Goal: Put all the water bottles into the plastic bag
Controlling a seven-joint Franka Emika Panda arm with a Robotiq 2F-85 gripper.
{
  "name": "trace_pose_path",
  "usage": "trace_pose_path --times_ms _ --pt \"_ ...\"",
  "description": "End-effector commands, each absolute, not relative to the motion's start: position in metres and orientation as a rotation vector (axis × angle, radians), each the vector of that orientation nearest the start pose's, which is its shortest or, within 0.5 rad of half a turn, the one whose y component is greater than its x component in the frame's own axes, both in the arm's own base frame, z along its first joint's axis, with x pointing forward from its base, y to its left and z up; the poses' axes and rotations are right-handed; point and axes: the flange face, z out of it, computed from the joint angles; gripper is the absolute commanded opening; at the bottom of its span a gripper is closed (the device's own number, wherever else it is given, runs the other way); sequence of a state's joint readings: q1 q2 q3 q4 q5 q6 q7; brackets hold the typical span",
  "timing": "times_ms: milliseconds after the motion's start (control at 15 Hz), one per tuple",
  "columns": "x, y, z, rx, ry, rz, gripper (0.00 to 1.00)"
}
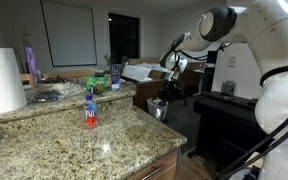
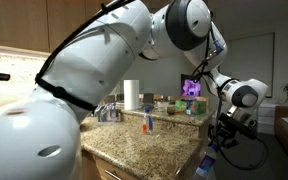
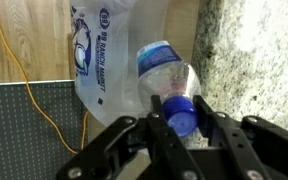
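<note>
Blue cap (image 3: 180,110) first: we are seeing the claw (image 3: 181,124) nearly closed, clamping the water bottle (image 3: 164,68) by it, its long axis pointing base-first toward the plastic bag (image 3: 96,70).

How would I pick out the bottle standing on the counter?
Start at the granite countertop with the big white paper-towel roll. Alone in its open middle stands a small clear bottle; its red-orange label sets it apart from the clutter behind.

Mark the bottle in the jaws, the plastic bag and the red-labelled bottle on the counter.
held bottle (image 3: 169,70): wrist view, clear body.
plastic bag (image 3: 102,60): wrist view, printed side.
red-labelled bottle (image 1: 90,117): in an exterior view, its label.
</note>
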State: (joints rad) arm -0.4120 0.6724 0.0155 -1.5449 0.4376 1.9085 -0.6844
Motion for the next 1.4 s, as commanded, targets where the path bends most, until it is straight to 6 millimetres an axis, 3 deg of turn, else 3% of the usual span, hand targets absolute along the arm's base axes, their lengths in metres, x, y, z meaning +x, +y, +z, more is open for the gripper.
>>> trace_pose_path --times_ms 0,333,667,733,800,1067,1200,1333 --pt "0.625 -0.224 0.218 -2.646 -0.113 0.082 0.12" --pt "0.615 -0.224 0.191 -2.686 -0.094 0.135 0.12" --pt "0.611 -0.232 0.186 -2.732 -0.101 0.149 0.11" --pt "0.611 -0.231 0.189 -2.743 -0.123 0.15 0.49" --pt "0.612 -0.23 0.191 -2.752 -0.135 0.147 0.62" --pt "0.621 -0.22 0.213 -2.794 -0.214 0.112 0.87" --pt "0.633 -0.212 0.241 -2.819 -0.263 0.054 0.98" --pt "0.649 -0.199 0.282 -2.835 -0.324 -0.014 1.0"
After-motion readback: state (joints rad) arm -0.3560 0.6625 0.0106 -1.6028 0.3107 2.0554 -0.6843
